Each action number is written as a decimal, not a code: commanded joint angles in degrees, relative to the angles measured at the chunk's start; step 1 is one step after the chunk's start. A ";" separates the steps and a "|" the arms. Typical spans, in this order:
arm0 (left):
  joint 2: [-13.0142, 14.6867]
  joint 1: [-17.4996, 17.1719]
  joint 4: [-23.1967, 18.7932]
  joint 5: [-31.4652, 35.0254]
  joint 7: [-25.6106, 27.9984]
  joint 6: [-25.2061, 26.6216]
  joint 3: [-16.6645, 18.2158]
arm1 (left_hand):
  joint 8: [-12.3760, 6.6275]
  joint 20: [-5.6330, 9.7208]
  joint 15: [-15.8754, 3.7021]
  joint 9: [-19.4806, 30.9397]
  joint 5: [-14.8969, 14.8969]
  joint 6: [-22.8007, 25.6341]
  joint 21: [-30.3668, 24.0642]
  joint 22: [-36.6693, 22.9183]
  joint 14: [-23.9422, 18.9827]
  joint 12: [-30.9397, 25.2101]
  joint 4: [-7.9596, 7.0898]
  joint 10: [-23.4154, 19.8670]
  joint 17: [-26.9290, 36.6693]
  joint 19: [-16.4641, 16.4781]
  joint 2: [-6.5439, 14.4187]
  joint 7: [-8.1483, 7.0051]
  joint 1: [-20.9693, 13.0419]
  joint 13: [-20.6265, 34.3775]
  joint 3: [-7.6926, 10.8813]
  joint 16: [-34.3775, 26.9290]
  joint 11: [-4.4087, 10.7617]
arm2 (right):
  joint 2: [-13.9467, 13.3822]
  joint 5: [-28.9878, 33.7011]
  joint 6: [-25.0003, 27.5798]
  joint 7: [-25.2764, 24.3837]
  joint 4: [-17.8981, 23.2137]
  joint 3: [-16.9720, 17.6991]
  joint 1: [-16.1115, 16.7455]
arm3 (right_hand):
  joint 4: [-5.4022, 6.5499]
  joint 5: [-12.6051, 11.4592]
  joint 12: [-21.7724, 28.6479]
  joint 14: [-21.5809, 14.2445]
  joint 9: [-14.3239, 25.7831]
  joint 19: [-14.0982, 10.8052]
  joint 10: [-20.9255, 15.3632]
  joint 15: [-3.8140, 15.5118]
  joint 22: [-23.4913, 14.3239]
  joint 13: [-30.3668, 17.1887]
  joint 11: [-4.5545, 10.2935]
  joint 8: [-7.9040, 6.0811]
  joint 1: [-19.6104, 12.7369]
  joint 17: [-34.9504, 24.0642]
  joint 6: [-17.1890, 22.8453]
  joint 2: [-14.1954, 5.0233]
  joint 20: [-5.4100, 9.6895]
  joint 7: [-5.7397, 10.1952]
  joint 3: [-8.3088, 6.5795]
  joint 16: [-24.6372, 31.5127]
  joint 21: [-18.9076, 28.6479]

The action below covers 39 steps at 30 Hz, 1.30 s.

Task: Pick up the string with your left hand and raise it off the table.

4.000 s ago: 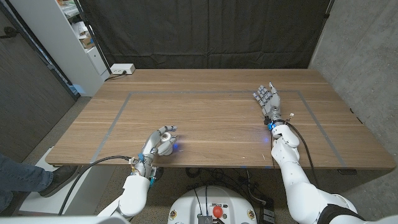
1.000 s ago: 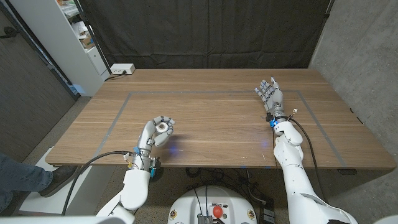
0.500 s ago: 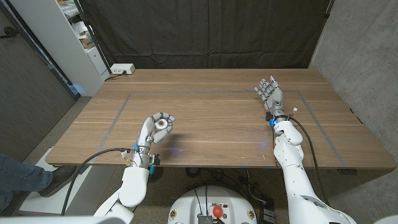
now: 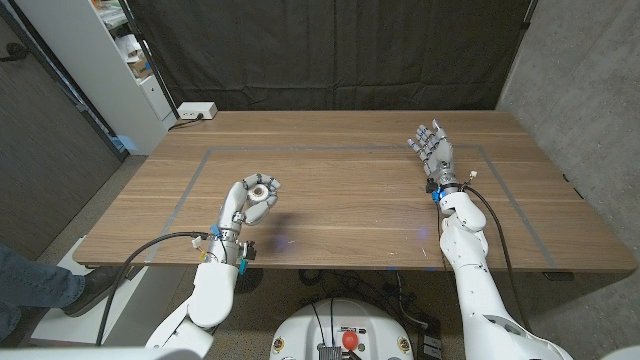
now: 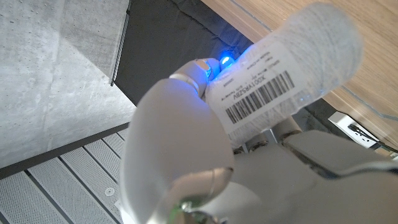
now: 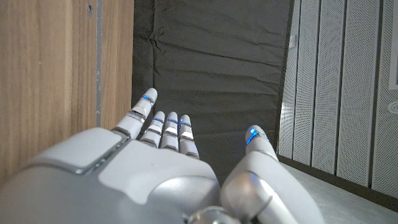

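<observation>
The string is a white spool point(image 4: 259, 195) with a barcode label point(image 5: 261, 93). My left hand point(image 4: 250, 203) grips it with fingers curled around it, lifted above the front left of the wooden table point(image 4: 350, 200); a shadow lies on the wood beneath. In the left wrist view the spool point(image 5: 292, 68) sits close against my left hand point(image 5: 180, 143). My right hand point(image 4: 432, 152) stands at the back right of the table, fingers apart, holding nothing. The right wrist view has my right hand point(image 6: 155, 168) with straight fingers point(image 6: 168, 130) before a dark curtain.
A grey taped rectangle point(image 4: 200, 170) marks the tabletop. A white power strip point(image 4: 195, 111) lies at the back left corner. White shelving point(image 4: 120, 60) stands left of the table, a black curtain point(image 4: 330, 50) behind it. A person's shoe and trouser leg point(image 4: 40, 285) are on the floor at left.
My left hand has risen from the tabletop with the spool and moved slightly back. The right hand has stayed about where it was.
</observation>
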<state>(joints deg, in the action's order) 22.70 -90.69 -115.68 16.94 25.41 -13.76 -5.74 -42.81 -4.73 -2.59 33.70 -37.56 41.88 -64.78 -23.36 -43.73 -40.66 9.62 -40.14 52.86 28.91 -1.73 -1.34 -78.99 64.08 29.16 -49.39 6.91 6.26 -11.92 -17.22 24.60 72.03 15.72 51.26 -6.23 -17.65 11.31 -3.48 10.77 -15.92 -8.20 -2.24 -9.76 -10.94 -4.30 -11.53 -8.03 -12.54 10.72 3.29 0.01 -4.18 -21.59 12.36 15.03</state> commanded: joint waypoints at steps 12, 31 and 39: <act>-0.27 0.96 -1.83 -2.12 -3.40 -0.74 1.52 | -0.71 0.75 -2.11 0.23 -1.15 1.13 -2.68 0.76 -2.55 1.16 -0.11 -1.19 3.32 0.03 1.70 0.24 -2.26 1.05 0.65 -1.17 -0.24 | -0.18 0.56 0.71 -0.83 2.33 -0.63 0.49 | -0.02 -0.22 0.15 -0.57 0.13 -0.51 -0.49 0.10 -0.06 -0.14 -0.15 0.07 0.07 0.03 0.62 -0.55 -0.13 -0.18 0.39 -0.04 -0.32; -0.31 1.32 -4.68 -0.98 -4.66 0.00 2.33 | -0.96 0.89 -2.31 0.52 -2.09 1.16 -4.76 1.86 -3.28 2.15 -0.20 -1.86 5.53 -0.26 1.40 0.34 -1.77 1.98 1.43 -1.46 -0.24 | 0.26 0.90 0.43 -1.62 2.54 -1.13 0.51 | -0.04 -0.27 0.13 -0.66 0.12 -0.71 -0.52 0.10 -0.07 -0.14 -0.11 0.11 0.02 0.04 0.60 -0.66 -0.07 -0.24 0.43 -0.05 -0.65; -0.30 1.54 -4.91 -1.01 -5.10 -0.10 2.46 | -1.13 1.00 -2.34 0.65 -2.42 1.31 -5.68 2.36 -3.26 2.55 -0.17 -2.09 6.49 -0.46 1.30 0.40 -1.61 2.43 1.77 -1.44 -0.27 | 0.36 0.87 0.28 -1.71 2.48 -1.17 0.57 | -0.04 -0.27 0.12 -0.66 0.12 -0.75 -0.53 0.10 -0.07 -0.14 -0.16 0.12 0.01 0.04 0.59 -0.67 -0.05 -0.19 0.45 -0.06 -0.77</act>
<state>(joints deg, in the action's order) 22.42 -89.43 -119.89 15.76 20.88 -13.91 -3.60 -43.66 -3.89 -2.25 34.13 -39.44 42.80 -70.00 -20.99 -44.07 -38.27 9.54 -41.54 58.98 28.50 -2.24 -1.03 -79.50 66.20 30.35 -50.47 6.56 6.40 -11.14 -16.65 23.15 74.49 14.69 51.80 -6.47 -17.65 11.31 -3.48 10.77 -16.12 -8.19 -2.24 -9.74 -10.94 -4.30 -11.53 -8.03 -12.54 10.95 3.29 -0.21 -4.41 -21.35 12.36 14.40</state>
